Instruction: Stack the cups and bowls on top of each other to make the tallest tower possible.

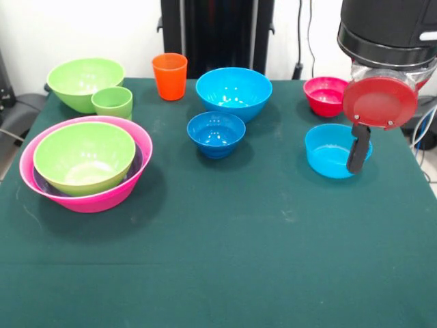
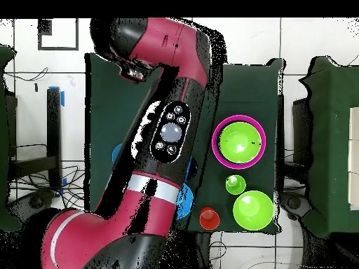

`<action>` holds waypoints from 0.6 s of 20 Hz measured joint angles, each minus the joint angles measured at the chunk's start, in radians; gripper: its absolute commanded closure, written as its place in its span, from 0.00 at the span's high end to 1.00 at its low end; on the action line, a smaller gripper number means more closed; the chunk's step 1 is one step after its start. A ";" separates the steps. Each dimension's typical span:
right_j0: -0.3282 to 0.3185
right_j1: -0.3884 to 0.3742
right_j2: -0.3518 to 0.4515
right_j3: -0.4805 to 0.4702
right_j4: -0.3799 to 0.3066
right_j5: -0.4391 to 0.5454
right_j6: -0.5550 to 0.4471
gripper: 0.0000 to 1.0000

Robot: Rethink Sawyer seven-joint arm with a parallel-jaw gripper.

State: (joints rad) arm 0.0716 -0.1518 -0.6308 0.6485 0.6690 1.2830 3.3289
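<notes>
A large pink bowl [image 1: 102,198] at the left holds a purple bowl [image 1: 44,184], and a lime green bowl [image 1: 83,156] sits inside that. A second lime green bowl [image 1: 85,82] stands at the back left with the light green cup [image 1: 113,102] in front of it. The orange cup [image 1: 169,75] stands upright at the back. A large blue bowl [image 1: 233,92] and a smaller blue bowl [image 1: 216,133] sit mid-table. My gripper [image 1: 355,164] hangs high up on the near side of a third blue bowl [image 1: 328,154], just in front of the small red bowl [image 1: 326,94]. In the overhead view the arm hides the gripper.
In the overhead view the arm [image 2: 168,133] covers much of the table. The pink stack [image 2: 239,142], green cup [image 2: 235,184], green bowl [image 2: 252,209] and orange cup [image 2: 209,218] show at its right. The green cloth [image 1: 225,260] covers the whole table top.
</notes>
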 measured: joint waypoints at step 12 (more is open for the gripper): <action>0.018 0.004 -0.002 0.012 0.000 0.000 0.000 1.00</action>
State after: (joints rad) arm 0.0892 -0.1482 -0.6325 0.6605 0.6690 1.2830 3.3289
